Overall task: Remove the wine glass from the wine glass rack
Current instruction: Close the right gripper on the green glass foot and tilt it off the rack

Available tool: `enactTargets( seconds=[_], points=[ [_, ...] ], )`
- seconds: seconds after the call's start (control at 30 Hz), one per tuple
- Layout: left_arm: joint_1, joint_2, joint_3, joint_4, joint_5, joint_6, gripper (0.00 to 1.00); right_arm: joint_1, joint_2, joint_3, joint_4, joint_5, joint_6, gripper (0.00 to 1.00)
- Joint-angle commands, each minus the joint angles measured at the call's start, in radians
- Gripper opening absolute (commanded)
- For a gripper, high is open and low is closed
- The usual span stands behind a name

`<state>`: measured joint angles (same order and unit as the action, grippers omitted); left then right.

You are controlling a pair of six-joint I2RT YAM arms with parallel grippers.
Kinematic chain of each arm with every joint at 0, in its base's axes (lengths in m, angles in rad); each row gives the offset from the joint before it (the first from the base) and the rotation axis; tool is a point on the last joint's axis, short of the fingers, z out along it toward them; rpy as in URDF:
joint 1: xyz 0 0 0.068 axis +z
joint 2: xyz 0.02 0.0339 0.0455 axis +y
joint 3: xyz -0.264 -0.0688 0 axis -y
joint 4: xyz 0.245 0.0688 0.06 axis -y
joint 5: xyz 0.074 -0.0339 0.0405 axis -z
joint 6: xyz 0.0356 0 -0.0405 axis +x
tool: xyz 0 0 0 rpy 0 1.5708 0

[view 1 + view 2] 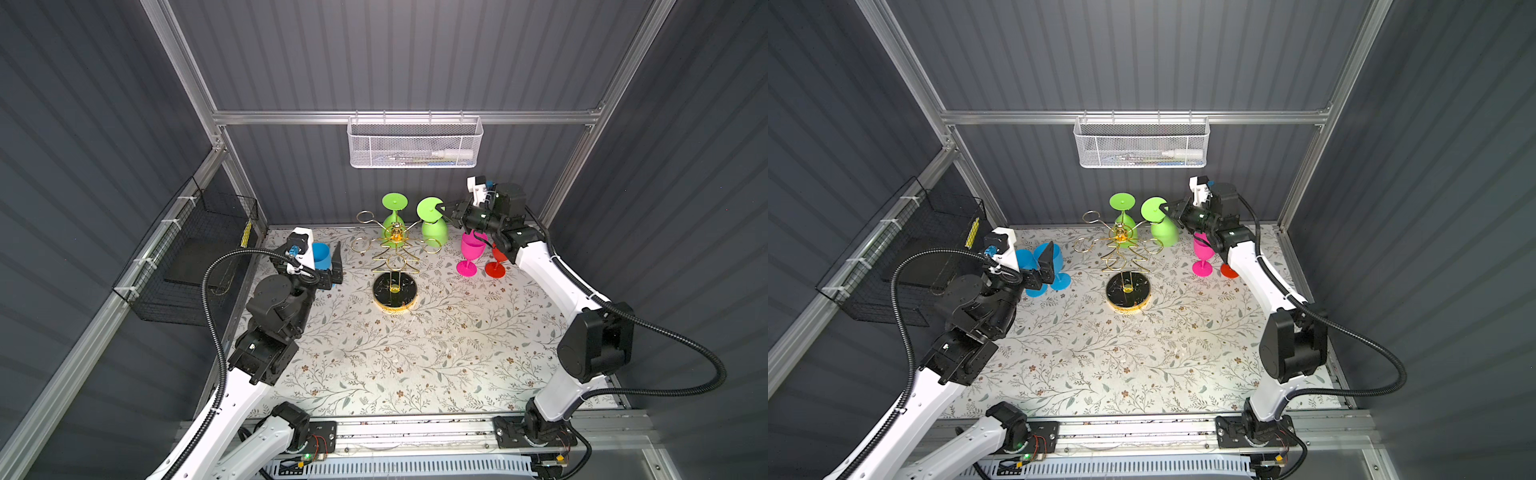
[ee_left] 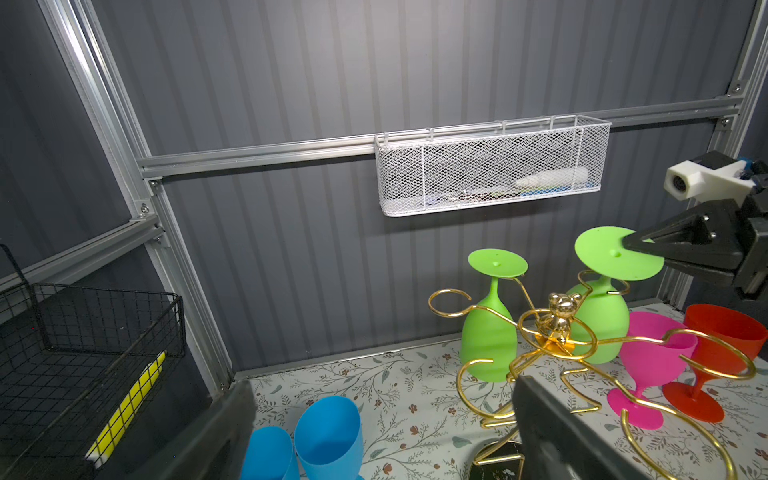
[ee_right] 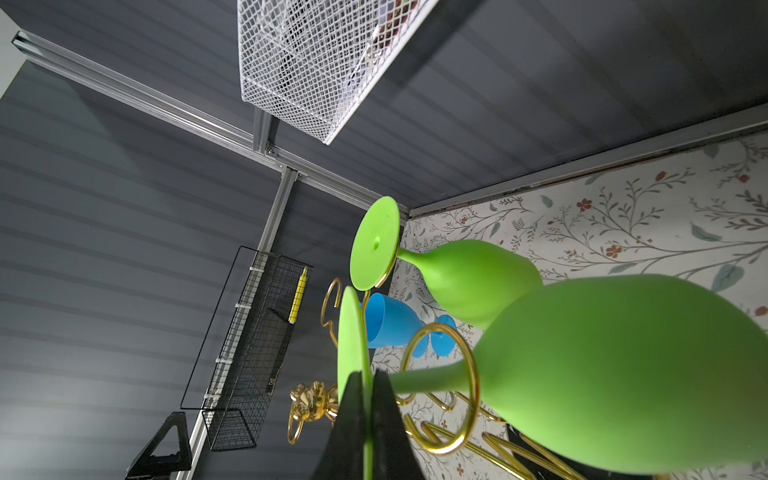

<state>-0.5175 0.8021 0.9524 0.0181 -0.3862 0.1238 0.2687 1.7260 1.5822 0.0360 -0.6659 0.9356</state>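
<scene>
Right gripper (image 3: pixel 368 390) is clamped on the foot disc of the green wine glass (image 1: pixel 434 233), which hangs bowl-down in a ring of the wine glass rack (image 1: pixel 395 293). The smart play looks like sliding the stem gently out through the ring's gap, so the rack doesn't tip. Left gripper (image 2: pixel 384 388) gapes wide, holding nothing. The count: two green glasses hanging, two blue glasses (image 1: pixel 1059 259), one pink glass (image 1: pixel 471 247) and one red glass (image 1: pixel 495 270) standing.
</scene>
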Motion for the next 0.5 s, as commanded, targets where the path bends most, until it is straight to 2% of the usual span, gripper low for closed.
enactTargets(
  seconds=[0.0, 0.47],
  points=[
    [0.002, -0.014, -0.011, -0.004, -0.014, -0.001, 0.98, 0.016, -0.017, -0.008, 0.035, -0.026, 0.01, 0.0],
    [0.002, -0.019, -0.014, -0.001, -0.011, -0.005, 0.98, 0.055, -0.034, -0.053, 0.032, -0.027, 0.009, 0.0]
  ],
)
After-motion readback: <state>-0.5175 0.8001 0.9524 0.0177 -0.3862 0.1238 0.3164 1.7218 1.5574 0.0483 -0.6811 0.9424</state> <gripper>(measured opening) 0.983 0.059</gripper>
